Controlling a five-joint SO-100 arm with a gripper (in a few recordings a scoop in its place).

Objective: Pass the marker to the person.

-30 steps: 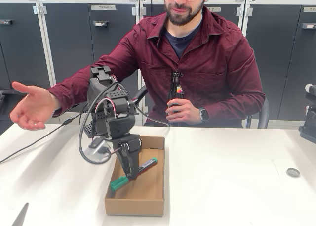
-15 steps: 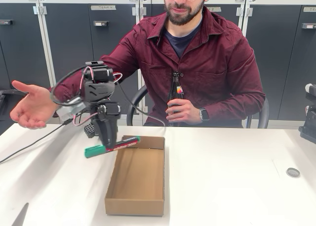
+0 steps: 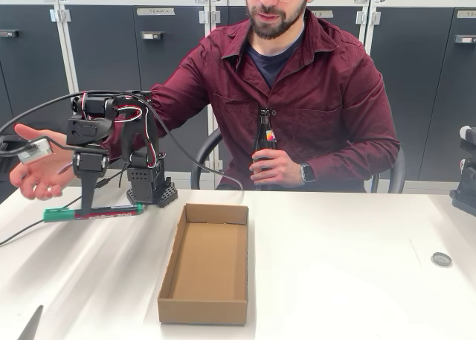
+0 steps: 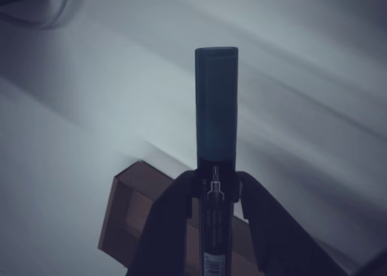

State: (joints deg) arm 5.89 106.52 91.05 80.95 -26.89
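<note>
My gripper [image 3: 88, 204] is shut on the marker [image 3: 93, 212], which hangs level just above the table at the left, green cap to the left, red-labelled barrel in the middle. In the wrist view the marker [image 4: 216, 107] sticks straight up out of the gripper [image 4: 216, 188], its dark fingers [image 4: 172, 221] clamped on the barrel below the cap. The person [image 3: 297, 79] sits behind the table. Their open hand [image 3: 41, 169], palm up, is held out at the left edge, just behind and above the marker. Their other hand holds a brown bottle [image 3: 265, 143].
An empty cardboard box [image 3: 208, 262] lies on the white table [image 3: 349, 265], right of the gripper. The arm's base [image 3: 149, 184] and cables [image 3: 44, 217] sit at the back left. A small round disc [image 3: 441, 259] lies at the right. Dark cabinets stand behind.
The gripper has carried the marker up out of the box and swung it left, toward the person's open hand. The hand has stayed in place.
</note>
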